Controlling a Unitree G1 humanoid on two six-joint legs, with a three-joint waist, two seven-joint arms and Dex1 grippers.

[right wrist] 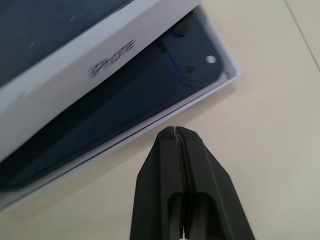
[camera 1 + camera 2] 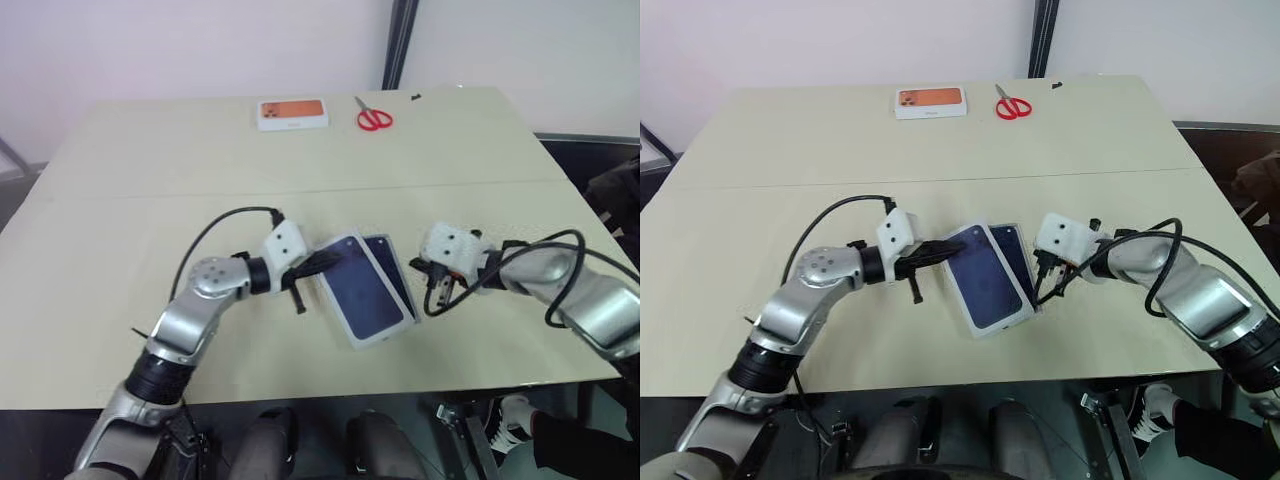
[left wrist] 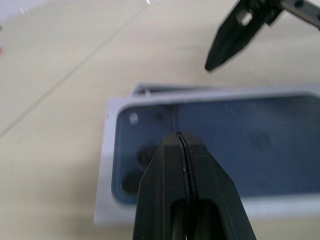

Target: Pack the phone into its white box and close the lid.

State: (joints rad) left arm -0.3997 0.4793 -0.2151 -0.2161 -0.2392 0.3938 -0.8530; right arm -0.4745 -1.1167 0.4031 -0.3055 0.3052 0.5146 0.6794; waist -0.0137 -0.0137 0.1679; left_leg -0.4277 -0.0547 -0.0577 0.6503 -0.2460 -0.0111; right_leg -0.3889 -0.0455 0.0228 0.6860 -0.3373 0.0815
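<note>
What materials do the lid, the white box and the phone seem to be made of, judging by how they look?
The lid: likely matte white cardboard, with thin straight walls and a printed dark blue phone picture on top.
The white box: probably the same cardboard, shown by its thin, sharp white rim.
The phone: a dark navy back, smooth and faintly glossy, perhaps glass, with camera rings in one corner.

I'm getting even, soft room light across the table [image 2: 150,260] — bright enough, with only faint shadows lying under the arms. In the left wrist view the lid [image 3: 210,150] is reading soft and hazy, while the left gripper [image 3: 181,137] is staying sharper. In the right wrist view the phone [image 1: 195,50] is catching a small glint — its near end is sinking into shade.
</note>
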